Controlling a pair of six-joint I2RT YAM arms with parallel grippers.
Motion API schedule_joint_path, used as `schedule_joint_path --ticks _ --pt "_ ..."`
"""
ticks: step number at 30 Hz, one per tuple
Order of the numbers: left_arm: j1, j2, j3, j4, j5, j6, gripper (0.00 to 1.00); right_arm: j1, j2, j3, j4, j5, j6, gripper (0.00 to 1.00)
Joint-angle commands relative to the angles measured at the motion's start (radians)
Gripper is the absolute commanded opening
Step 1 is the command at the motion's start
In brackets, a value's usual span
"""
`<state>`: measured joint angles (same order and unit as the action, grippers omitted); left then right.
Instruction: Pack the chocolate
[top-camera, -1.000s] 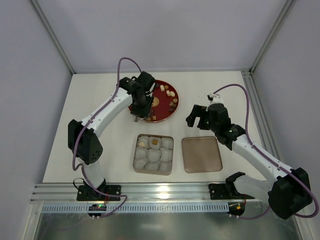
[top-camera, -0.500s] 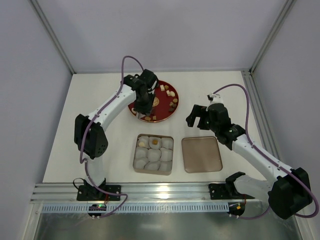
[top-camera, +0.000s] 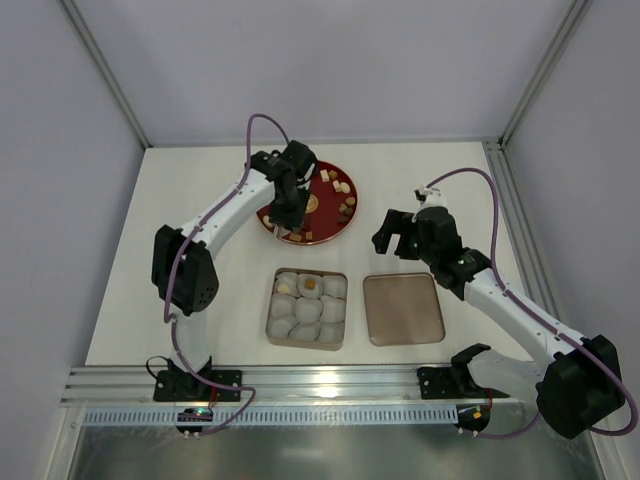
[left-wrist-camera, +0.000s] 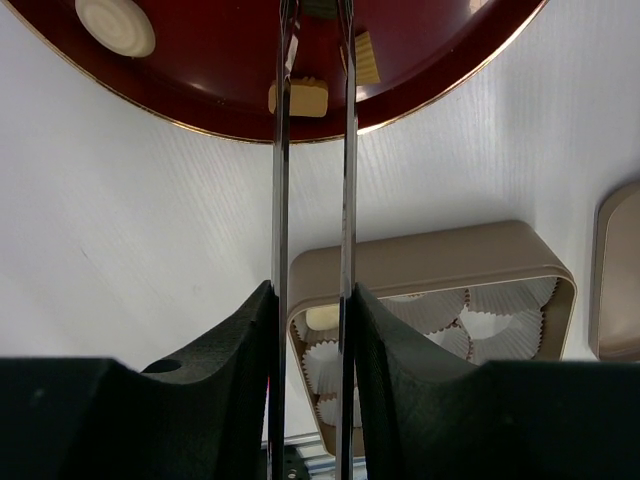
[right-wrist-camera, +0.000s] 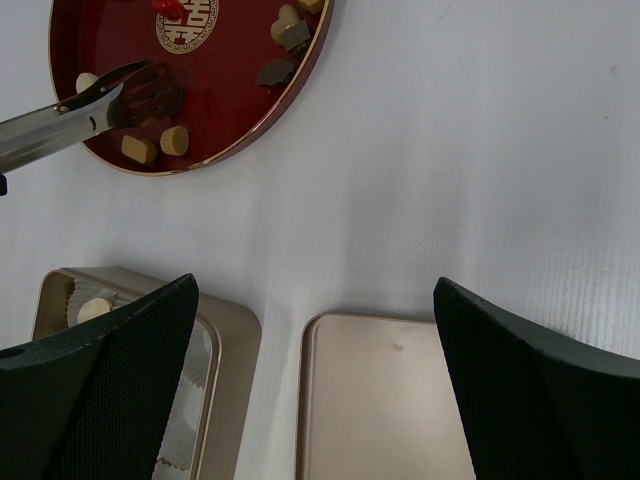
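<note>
The chocolate (top-camera: 341, 188) lies as small dark, tan and cream pieces on a dark red plate (top-camera: 333, 226). My left gripper (top-camera: 284, 203) is shut on metal tongs (left-wrist-camera: 345, 150) that reach over the plate's near edge. In the right wrist view the tong tips are closed around a dark brown piece (right-wrist-camera: 160, 96), beside two tan pieces (right-wrist-camera: 176, 139). I cannot tell whether that piece is lifted. The gold tray (top-camera: 272, 330) of white paper cups holds a tan piece (top-camera: 311, 284) and a cream piece (top-camera: 285, 289). My right gripper (top-camera: 395, 232) is open and empty, right of the plate.
The tray's flat gold lid (top-camera: 402, 309) lies right of the tray, below my right gripper (right-wrist-camera: 315, 290). A metal rail (top-camera: 300, 378) runs along the near table edge. White walls enclose the table.
My left arm's elbow has swung right and the wrist with the tongs has shifted slightly further over the plate. The right arm has not moved.
</note>
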<state>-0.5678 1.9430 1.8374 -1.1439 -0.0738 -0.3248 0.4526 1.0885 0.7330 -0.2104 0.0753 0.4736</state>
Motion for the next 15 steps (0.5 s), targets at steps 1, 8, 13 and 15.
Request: schedule_joint_path --ticks 1,8,13,15 --pt "0.003 -0.006 -0.009 0.035 0.009 0.020 0.34 0.006 -0.025 0.005 0.022 0.003 -0.007 1.00" --pt "0.003 0.007 -0.010 0.030 0.012 0.024 0.30 0.006 -0.029 0.008 0.019 0.004 -0.009 1.00" --pt "0.003 0.011 0.011 0.023 0.011 0.030 0.21 0.006 -0.029 0.011 0.019 0.003 -0.009 1.00" --pt "0.003 0.013 0.028 0.012 0.008 0.030 0.19 0.008 -0.029 0.012 0.017 0.004 -0.009 1.00"
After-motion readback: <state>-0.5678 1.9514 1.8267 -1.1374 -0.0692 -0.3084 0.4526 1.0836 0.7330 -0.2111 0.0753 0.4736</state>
